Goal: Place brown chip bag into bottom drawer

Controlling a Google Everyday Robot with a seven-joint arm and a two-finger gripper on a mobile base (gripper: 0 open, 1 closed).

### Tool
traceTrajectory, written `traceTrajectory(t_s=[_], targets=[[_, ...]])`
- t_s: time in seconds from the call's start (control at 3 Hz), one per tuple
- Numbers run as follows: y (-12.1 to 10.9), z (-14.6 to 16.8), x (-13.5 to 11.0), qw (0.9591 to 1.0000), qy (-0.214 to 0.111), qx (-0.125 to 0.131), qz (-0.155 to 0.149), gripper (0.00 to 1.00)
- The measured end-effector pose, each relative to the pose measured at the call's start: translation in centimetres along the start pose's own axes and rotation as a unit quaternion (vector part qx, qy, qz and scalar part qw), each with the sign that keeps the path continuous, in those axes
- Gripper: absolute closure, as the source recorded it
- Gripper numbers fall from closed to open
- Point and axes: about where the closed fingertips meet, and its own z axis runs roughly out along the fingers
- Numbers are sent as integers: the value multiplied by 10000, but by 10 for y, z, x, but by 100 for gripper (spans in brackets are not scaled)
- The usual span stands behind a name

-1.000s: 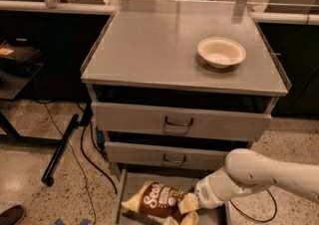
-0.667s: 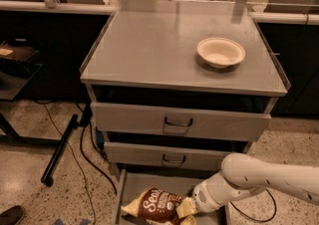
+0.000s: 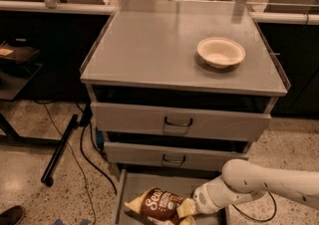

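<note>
The brown chip bag (image 3: 155,205), dark brown with pale yellow ends and white script, lies low in the open bottom drawer (image 3: 128,185), at the lower edge of the view. My gripper (image 3: 183,210) reaches in from the right on a white arm and sits at the bag's right end, touching it. The gripper's tips are partly hidden by the bag and the frame edge. The two upper drawers (image 3: 179,122) stand slightly pulled out above.
A round cream bowl (image 3: 221,52) sits on the grey cabinet top (image 3: 149,45). A black pole and cables (image 3: 62,147) lie on the speckled floor to the left. A shoe tip (image 3: 10,215) shows at bottom left. Dark counters stand behind.
The bag and my gripper have sunk lower into the bottom drawer. The arm has lowered with them.
</note>
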Motion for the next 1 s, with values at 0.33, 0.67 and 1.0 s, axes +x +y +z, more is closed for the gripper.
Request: traceTrajectory(t_s=[0.33, 0.67, 1.0], targets=[[-40, 32, -6, 9993, -168, -69, 317, 100], [-72, 62, -9, 9977, -226, -164, 620, 100], [-74, 68, -9, 9973, -224, -211, 662, 100]])
